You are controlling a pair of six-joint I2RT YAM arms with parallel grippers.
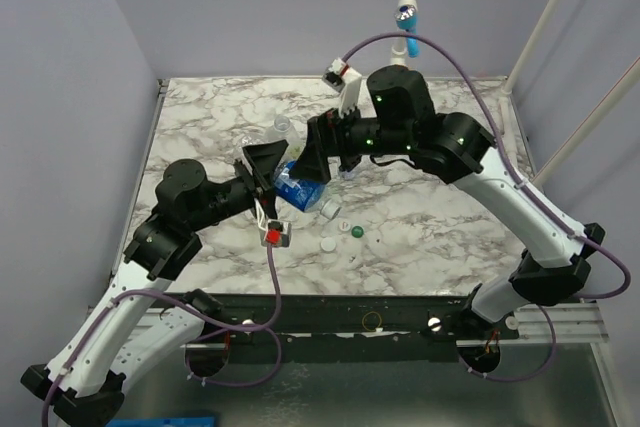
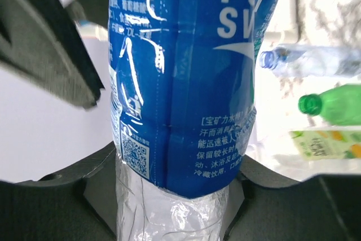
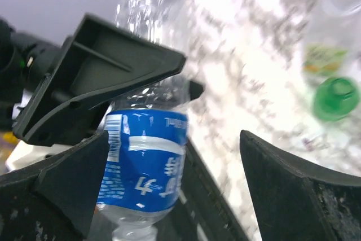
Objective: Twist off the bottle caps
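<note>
My left gripper (image 1: 268, 163) is shut on the clear lower part of a small bottle with a blue label (image 1: 298, 188) and holds it tilted above the table; the left wrist view shows the gripper (image 2: 177, 198) and this bottle (image 2: 186, 83) close up. My right gripper (image 1: 306, 159) is open, with its jaws wide but not yet around the bottle's neck end (image 3: 144, 173). Whether the cap is on this bottle is hidden. Loose caps lie on the table: a white one (image 1: 330, 209), another white one (image 1: 327, 244) and a green one (image 1: 357, 231).
A clear bottle with an open mouth (image 2: 316, 60) stands near the back. A green bottle with an open mouth (image 2: 335, 104) and a bottle with a yellowish label (image 2: 327, 142) stand beside it; in the top view the right arm hides the green one. White pipes with a blue valve (image 1: 409, 19) stand behind the table.
</note>
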